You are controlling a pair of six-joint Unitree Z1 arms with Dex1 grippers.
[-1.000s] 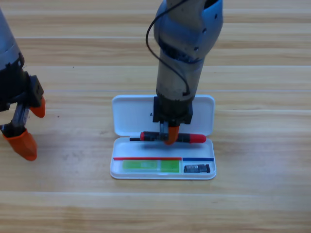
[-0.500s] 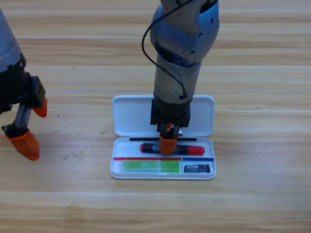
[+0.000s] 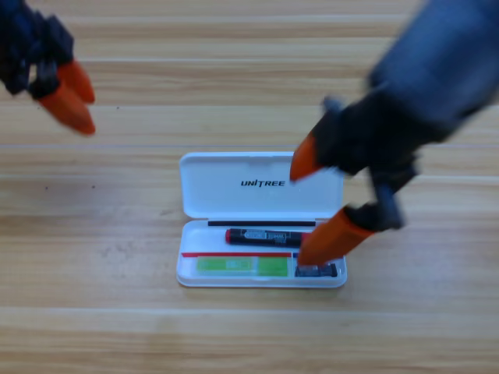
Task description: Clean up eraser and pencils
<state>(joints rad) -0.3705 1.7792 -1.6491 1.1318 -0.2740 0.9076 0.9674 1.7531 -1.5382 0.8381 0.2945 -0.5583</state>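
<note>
All three items lie in the open white UNITREE case (image 3: 261, 187) on the wooden surface (image 3: 117, 312): black pencil (image 3: 263, 236) and red-ended black pencil (image 3: 240, 266) lengthwise left-to-right, eraser (image 3: 316, 271) at the tray's right end. The right pincer (image 3: 320, 204) hangs above, spread wide, empty. The left pincer (image 3: 70, 97), narrow, is moving at top-left.
</note>
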